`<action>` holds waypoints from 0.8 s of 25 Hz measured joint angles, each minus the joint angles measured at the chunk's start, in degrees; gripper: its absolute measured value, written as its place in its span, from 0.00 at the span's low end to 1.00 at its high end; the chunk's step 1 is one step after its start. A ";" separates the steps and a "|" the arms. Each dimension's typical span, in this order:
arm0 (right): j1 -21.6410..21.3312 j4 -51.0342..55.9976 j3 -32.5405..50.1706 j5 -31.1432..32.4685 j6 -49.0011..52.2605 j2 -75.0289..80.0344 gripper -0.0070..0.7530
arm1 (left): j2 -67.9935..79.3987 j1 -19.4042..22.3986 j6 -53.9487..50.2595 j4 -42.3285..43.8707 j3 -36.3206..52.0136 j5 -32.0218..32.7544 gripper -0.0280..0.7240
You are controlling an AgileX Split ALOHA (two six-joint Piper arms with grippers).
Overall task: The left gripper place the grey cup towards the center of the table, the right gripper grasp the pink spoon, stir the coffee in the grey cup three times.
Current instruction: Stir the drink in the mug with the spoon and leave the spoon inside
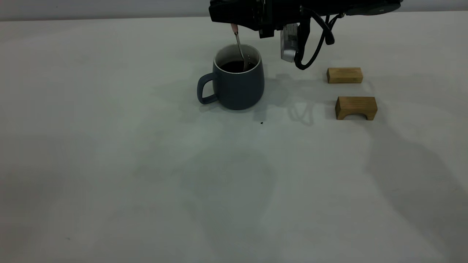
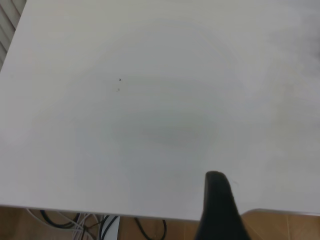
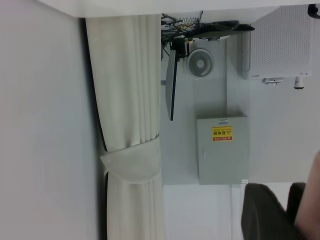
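1. The right hand grips the pink end of the spoon above the cup.
2. The spoon bowl dips into the coffee.
3. The cup stands mid-tabletop, beside two wooden blocks.
4. Left hand: empty; whether open or closed cannot be told.

2 wooden blocks stand right of the grey cup.

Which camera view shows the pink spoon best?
The exterior view: the spoon hangs from the right claw with its bowl in the cup. The right wrist view shows only a pink sliver at its edge; the left wrist view shows none.
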 joint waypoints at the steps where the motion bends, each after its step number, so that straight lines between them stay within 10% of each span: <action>1: 0.44 0.41 0.00 0.00 0.19 0.21 0.16 | 0.00 0.00 0.00 0.00 0.00 0.00 0.79; 20: -1.86 -2.34 -8.92 0.16 -1.58 5.34 0.16 | 0.00 0.00 0.00 0.00 0.00 0.00 0.79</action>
